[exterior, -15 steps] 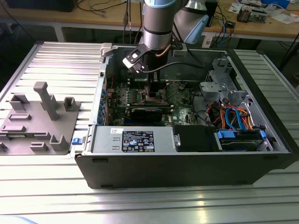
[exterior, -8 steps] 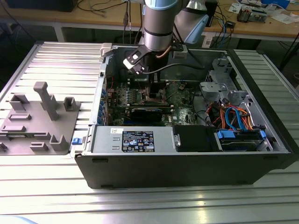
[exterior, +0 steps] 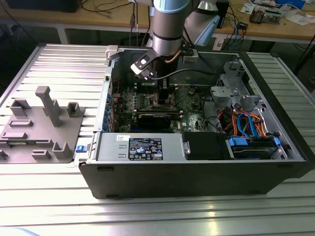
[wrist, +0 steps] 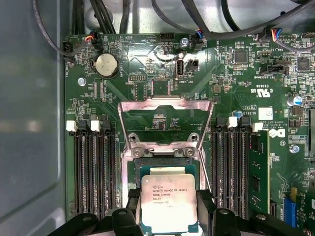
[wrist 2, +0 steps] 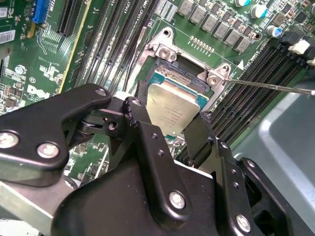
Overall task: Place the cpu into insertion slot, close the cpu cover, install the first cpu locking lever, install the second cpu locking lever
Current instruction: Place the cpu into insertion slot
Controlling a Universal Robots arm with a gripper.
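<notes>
My gripper (wrist: 169, 212) is clamped on the cpu (wrist: 169, 194), fingers (wrist: 204, 206) on two opposite edges. The cpu is just over the insertion slot (wrist 2: 172, 73); can't tell if it's seated. Beyond, the cpu cover (wrist: 167, 104) is flipped open over the motherboard (wrist: 236, 73). My read: chip is light, stiff, thin, with a slick top. Slot contacts are fragile, so grip edges only and keep it level.

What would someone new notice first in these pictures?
The silver cpu stands out, pinched between two black fingers over the insertion slot of the green motherboard. Beside the slot the cpu cover lies flipped open, all inside an open computer case in the exterior view.
</notes>
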